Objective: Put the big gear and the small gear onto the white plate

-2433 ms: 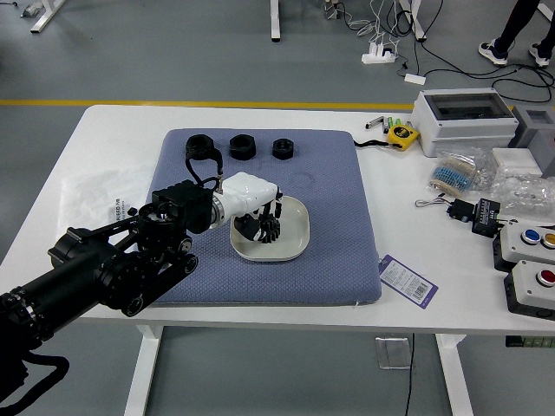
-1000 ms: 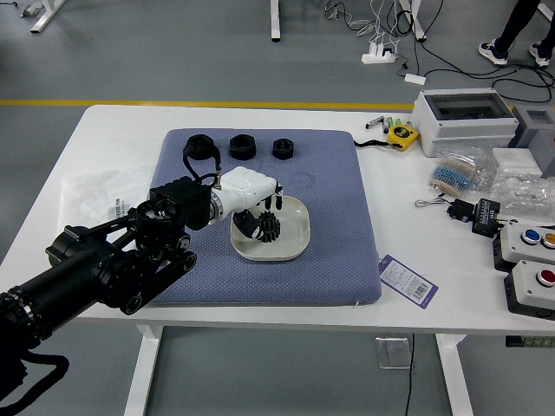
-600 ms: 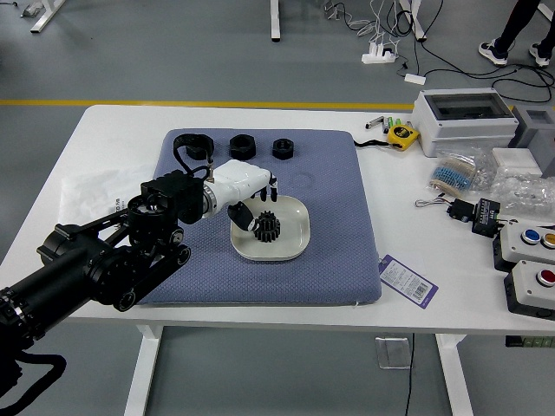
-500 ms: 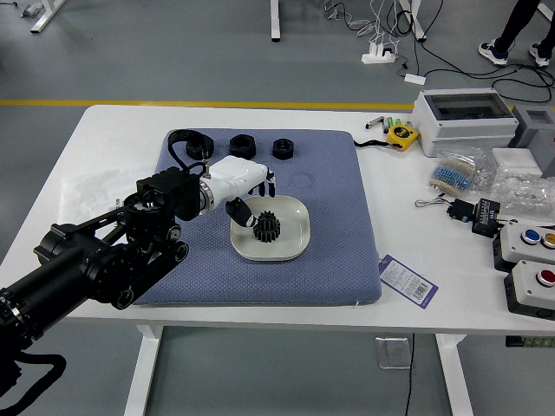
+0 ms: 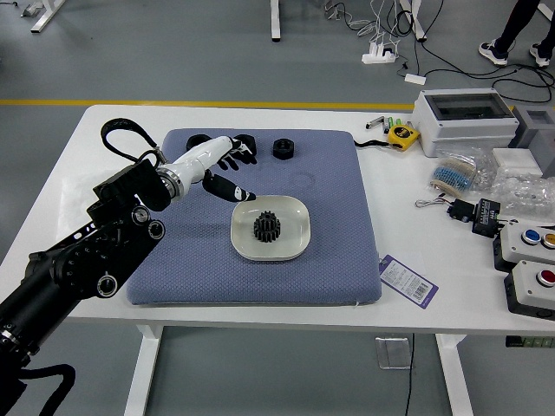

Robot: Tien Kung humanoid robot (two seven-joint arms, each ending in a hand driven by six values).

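Note:
My left hand [image 5: 239, 175] is over the blue mat, behind and left of the white plate, with its fingers spread and nothing held. One black toothed gear [image 5: 267, 227] lies on the white plate [image 5: 297, 240], left of its middle. I cannot tell whether it is the big or the small one. No second gear can be made out. The right hand is out of view.
At the mat's [image 5: 338, 217] back edge sit black round parts, one [image 5: 284, 149] in full view and two partly behind my hand. Rightward are a tape measure [image 5: 402, 135], a white box [image 5: 464, 121], plastic bags and button boxes [image 5: 531, 288].
My left hand has let go of the gear and moved back and left, away from the plate. The gear stays on the plate, now in full view.

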